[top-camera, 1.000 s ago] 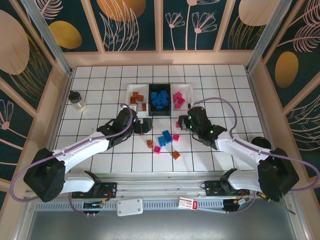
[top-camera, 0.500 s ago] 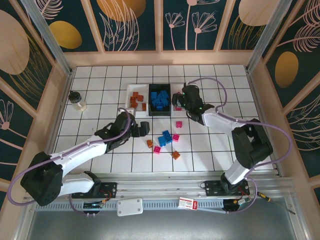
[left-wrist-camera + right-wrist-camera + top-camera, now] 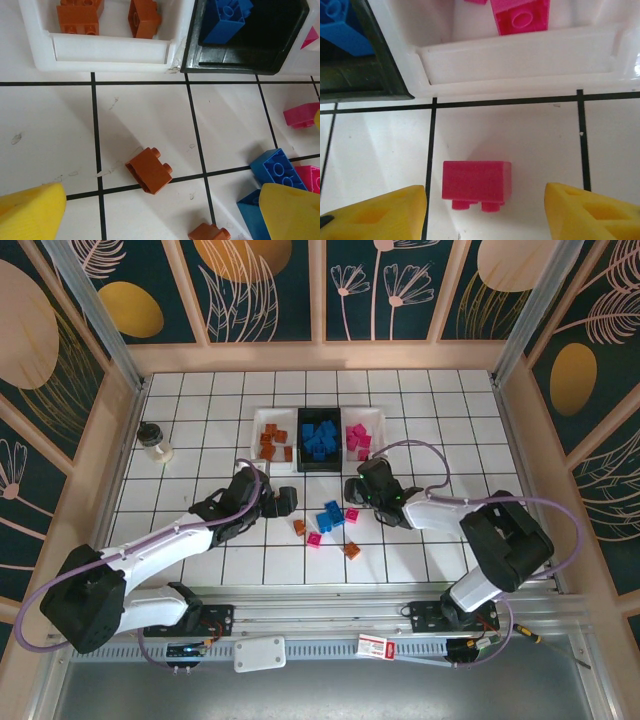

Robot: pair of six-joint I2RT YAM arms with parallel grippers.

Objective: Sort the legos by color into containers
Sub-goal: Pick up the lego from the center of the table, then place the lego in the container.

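Moved: my right fingers point(image 3: 356, 490) have come back from above the right white tray point(image 3: 381, 418) and now sit low over the surface point(image 3: 200, 540), just in front of that tray. My left arm has barely shifted.
Right fingers: spread on either side of a pink brick point(image 3: 476, 182). It lies on its side, studs pointing away from the tray, and touches neither tip.
Left fingers point(image 3: 287, 502): spread wide with nothing between them. An orange-brown brick point(image 3: 149, 171) lies ahead on the surface.
Trays: the left white tray point(image 3: 257, 432) holds orange-brown pieces, the black tray point(image 3: 300, 445) blue, the right white tray pink.
Loose legos: blue bricks point(image 3: 331, 514), plus pink and orange-brown ones, mid-surface.
Writing: red-and-white tag point(image 3: 372, 645) on the front rail, too small to read.
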